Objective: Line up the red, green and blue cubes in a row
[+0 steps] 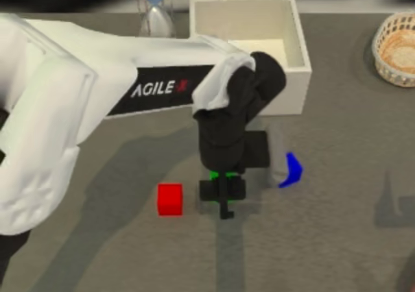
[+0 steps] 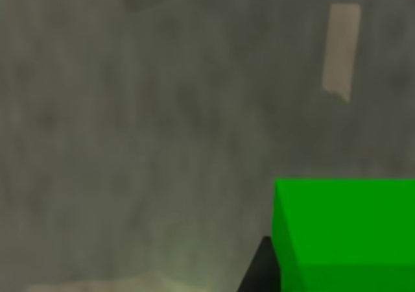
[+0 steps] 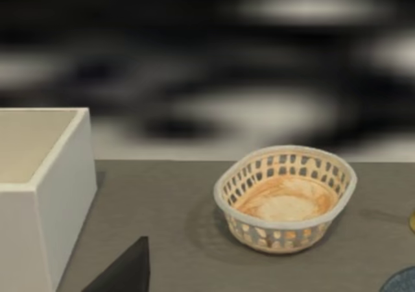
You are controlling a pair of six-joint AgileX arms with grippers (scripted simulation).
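Your left arm reaches in from the table's left side across the middle, and its left gripper (image 1: 223, 198) sits low over the grey table (image 1: 324, 240), between the red cube and the blue cube. The green cube (image 1: 214, 174) shows only as a thin sliver under the black wrist from above, but in the left wrist view it fills the lower corner (image 2: 343, 233) with a dark finger (image 2: 259, 269) right against its side; you cannot tell from these views whether the fingers are pinching it or merely standing beside it. The red cube (image 1: 170, 198) lies flat on the table just to the left of the gripper, apart from it. The blue cube (image 1: 291, 169) sits to the right of the gripper, turned at an angle to the red one and a little farther back. So the three cubes lie roughly in a left-to-right line, red, green, blue. Behind them stands the open white box (image 1: 295, 58), with an hourglass (image 1: 154, 10) beside its left wall and a woven basket (image 1: 397, 48) at the far right edge. Your right arm is not seen from above; its wrist camera looks at the basket (image 3: 285, 198) and the box's corner (image 3: 45, 194).
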